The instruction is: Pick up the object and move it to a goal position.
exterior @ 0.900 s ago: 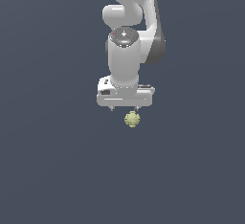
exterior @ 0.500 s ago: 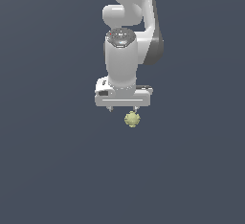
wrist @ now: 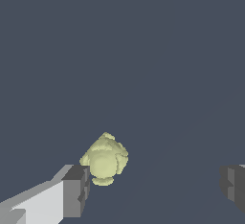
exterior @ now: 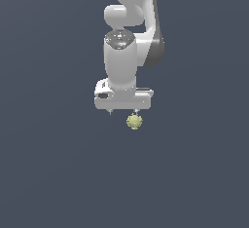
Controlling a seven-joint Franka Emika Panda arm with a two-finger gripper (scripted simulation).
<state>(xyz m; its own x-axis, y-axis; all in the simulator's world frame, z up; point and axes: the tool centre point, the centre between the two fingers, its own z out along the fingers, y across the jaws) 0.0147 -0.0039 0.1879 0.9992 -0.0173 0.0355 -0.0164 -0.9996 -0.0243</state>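
- Firstly, in the exterior view the white arm (exterior: 129,37) comes down from the top of the picture, and its gripper (exterior: 123,111) points straight down.
- Under the wide white body of the gripper, the ball (exterior: 134,121) is seen, small, pale yellow-green and bumpy.
- It sits just below the gripper body, toward the exterior view's right of its middle, close under one short finger (exterior: 136,110).
- The surface (exterior: 48,173) around is plain dark grey; no table edge or corner shows, so I cannot place the ball by them.
- From this view I cannot tell if the ball touches the finger.
- Next, in the wrist view the two fingers are far apart, so the gripper (wrist: 155,187) is wide open and holds nothing.
- One finger (wrist: 75,192) has a dark pad at its tip, and the ball (wrist: 104,158) lies just beside this pad, on the inner side.
- Whether the ball touches the pad or only stands very near it, I cannot say.
- The other finger (wrist: 233,184) is well apart from the ball, at the opposite edge of the picture.
- The ball is between the fingers but not in the middle.
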